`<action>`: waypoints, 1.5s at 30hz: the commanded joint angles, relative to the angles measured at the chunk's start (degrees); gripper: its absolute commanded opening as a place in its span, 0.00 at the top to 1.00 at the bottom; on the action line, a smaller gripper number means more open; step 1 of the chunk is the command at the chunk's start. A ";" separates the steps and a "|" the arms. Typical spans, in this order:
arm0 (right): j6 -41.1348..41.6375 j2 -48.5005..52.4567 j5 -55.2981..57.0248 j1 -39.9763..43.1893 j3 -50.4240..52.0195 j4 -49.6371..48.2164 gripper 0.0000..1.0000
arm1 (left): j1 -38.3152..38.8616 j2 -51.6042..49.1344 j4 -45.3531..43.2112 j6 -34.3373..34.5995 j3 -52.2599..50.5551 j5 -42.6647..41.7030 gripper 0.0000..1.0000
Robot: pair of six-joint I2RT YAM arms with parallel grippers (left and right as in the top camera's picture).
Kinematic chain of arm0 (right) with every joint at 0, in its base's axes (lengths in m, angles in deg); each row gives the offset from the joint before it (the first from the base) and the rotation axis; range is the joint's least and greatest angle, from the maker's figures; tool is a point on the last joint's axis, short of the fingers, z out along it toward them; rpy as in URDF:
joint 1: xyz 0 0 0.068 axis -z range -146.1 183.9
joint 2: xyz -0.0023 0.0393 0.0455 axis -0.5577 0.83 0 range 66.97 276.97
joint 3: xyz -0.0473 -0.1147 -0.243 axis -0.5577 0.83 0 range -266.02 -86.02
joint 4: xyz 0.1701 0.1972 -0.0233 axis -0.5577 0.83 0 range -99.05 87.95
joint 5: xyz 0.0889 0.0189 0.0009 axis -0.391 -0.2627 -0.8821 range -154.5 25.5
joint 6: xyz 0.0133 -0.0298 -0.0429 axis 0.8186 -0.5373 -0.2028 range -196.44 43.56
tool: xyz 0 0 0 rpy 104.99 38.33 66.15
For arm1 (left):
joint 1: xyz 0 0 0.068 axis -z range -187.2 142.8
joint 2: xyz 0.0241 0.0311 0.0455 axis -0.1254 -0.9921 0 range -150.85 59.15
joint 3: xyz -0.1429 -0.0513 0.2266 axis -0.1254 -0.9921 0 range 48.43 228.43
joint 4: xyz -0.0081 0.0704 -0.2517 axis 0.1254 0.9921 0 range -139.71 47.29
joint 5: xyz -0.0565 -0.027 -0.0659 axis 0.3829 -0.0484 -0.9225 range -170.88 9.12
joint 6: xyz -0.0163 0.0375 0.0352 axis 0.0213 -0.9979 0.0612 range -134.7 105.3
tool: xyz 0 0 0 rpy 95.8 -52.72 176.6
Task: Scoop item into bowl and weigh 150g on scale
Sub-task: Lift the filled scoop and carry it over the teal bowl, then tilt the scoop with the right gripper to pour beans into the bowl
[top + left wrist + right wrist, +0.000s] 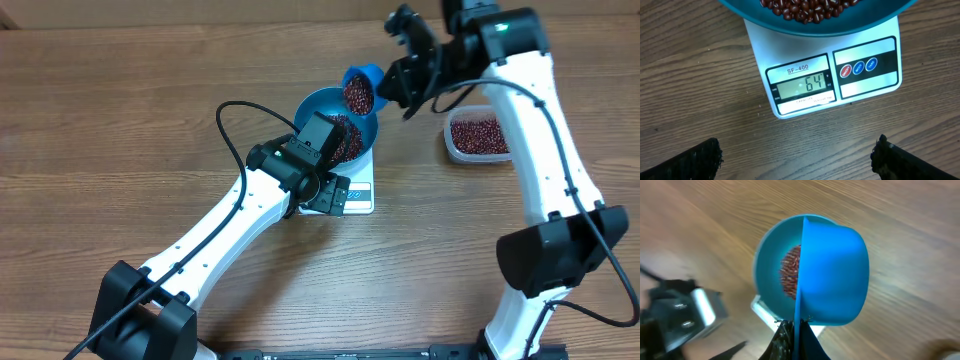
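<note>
Many small red-brown beans [805, 7] lie in the blue bowl [310, 103], which sits on the white scale [865, 87]; the scale's display reads 64. Your right claw [797, 341] is clamped tight on the handle of a small blue scoop [365, 73]; it holds the scoop tipped over the bowl's far rim, with more beans in its cup. Your left claw [797, 145] hangs spread wide and grips nothing; it is just in front of the scale's button edge, with the bowl beyond its fingertips. A clear tub [452, 150] of beans stands apart to the right of the bowl, beside the right arm; everything rests on a brown wood-grain table [120, 120]; the room past the table's edge cannot be made out.
</note>
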 commanded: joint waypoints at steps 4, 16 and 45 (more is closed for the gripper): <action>-6.34 -0.92 15.74 -7.28 -1.75 -1.01 0.96 | -0.04 0.35 0.07 0.42 0.61 -0.44 0.00; -9.73 -0.92 27.52 -13.38 -1.75 -3.13 0.96 | -0.04 0.35 0.07 0.39 0.61 -0.44 0.01; -8.52 -0.90 23.15 -13.84 -1.75 -1.90 0.96 | -0.04 0.35 0.07 0.42 0.61 -0.44 0.01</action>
